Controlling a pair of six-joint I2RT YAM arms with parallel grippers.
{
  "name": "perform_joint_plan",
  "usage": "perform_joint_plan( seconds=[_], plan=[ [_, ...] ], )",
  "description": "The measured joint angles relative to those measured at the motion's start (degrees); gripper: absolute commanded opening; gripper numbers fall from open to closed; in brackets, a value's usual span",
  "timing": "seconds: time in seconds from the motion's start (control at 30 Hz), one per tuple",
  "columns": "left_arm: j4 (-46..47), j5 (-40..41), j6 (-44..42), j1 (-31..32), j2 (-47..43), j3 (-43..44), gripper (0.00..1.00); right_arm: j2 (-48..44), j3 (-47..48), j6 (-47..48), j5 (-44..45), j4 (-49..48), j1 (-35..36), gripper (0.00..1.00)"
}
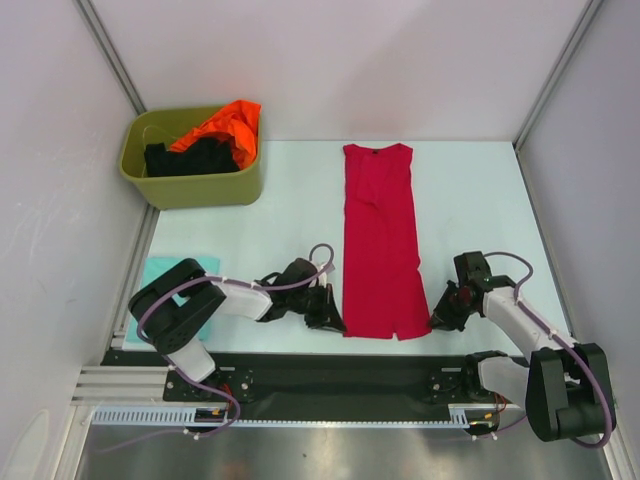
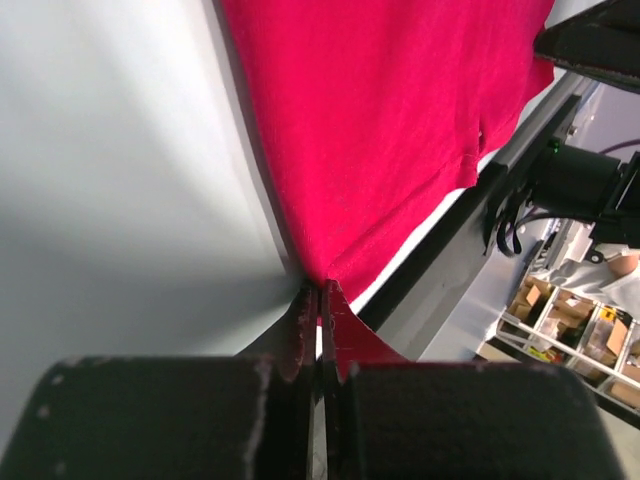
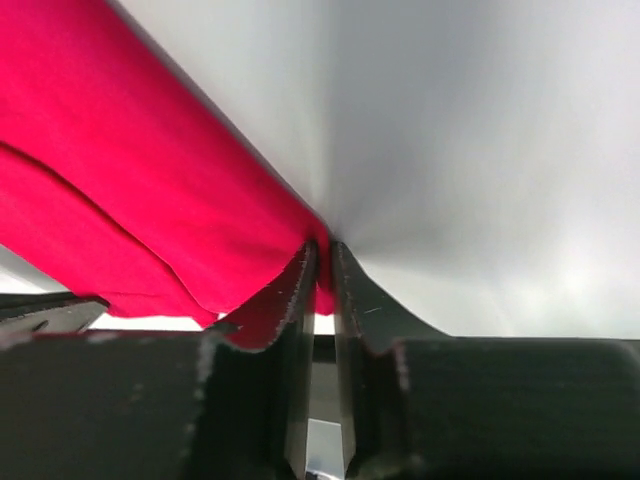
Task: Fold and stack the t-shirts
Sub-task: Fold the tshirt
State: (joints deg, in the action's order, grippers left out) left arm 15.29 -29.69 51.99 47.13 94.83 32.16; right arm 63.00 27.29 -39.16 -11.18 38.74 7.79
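Two pinches: the left tool [image 1: 325, 312] and the right tool [image 1: 443, 312] each clamp a hem corner of the crimson t-shirt [image 1: 380, 240], which lies as a long strip on the surface [image 1: 250, 230], right of the olive tub [image 1: 195, 185]. Letting go of both corners looks due next, with the hem still low at the table.

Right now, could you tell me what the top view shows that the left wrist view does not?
Only the top view: the tub holding the orange shirt and black shirt, and the teal shirt by the left arm. Only the left wrist view: the red shirt's corner pinched in the shut left gripper, and shelves of boxes past the table. Both: the red shirt, left gripper and table.
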Motion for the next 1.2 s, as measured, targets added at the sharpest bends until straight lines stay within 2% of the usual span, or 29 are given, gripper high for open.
perform_joint_plan(
  seconds=[0.27, 0.47, 0.63, 0.77, 0.9, 1.0, 1.2],
  plan=[
    [3.4, 1.6, 5.7, 2.7, -2.8, -4.7, 0.0, -2.7, -1.0, -0.4, -0.4, 1.9, 2.0, 0.08],
    [4.7, 1.8, 8.4, 3.6, -2.8, -5.5, 0.0, -5.6, -1.5, -2.9, -2.1, 4.0, 7.4, 0.06],
    [0.4, 2.3, 8.4, 4.1, -4.6, -3.8, 0.0, -8.2, 0.7, -3.2, -3.3, 7.2, 9.5, 0.04],
    [-4.3, 2.4, 7.9, 3.9, -5.9, 1.5, 0.0, -7.5, 7.0, -1.4, -3.4, 9.0, 9.3, 0.01],
    [-8.6, 1.7, 6.4, 1.5, -5.9, 9.5, 0.0, -1.9, 15.7, 2.0, -4.9, 8.7, 5.9, 0.01],
    [-10.6, 0.7, 5.2, -3.1, -4.7, 16.4, 0.0, 5.1, 22.6, 5.1, -6.1, 7.3, 3.9, 0.01],
    [-12.3, -0.3, 2.3, -13.5, 5.2, 32.5, 0.01, 23.5, 38.1, 10.1, -8.8, 3.7, 0.7, 0.02]
  ],
)
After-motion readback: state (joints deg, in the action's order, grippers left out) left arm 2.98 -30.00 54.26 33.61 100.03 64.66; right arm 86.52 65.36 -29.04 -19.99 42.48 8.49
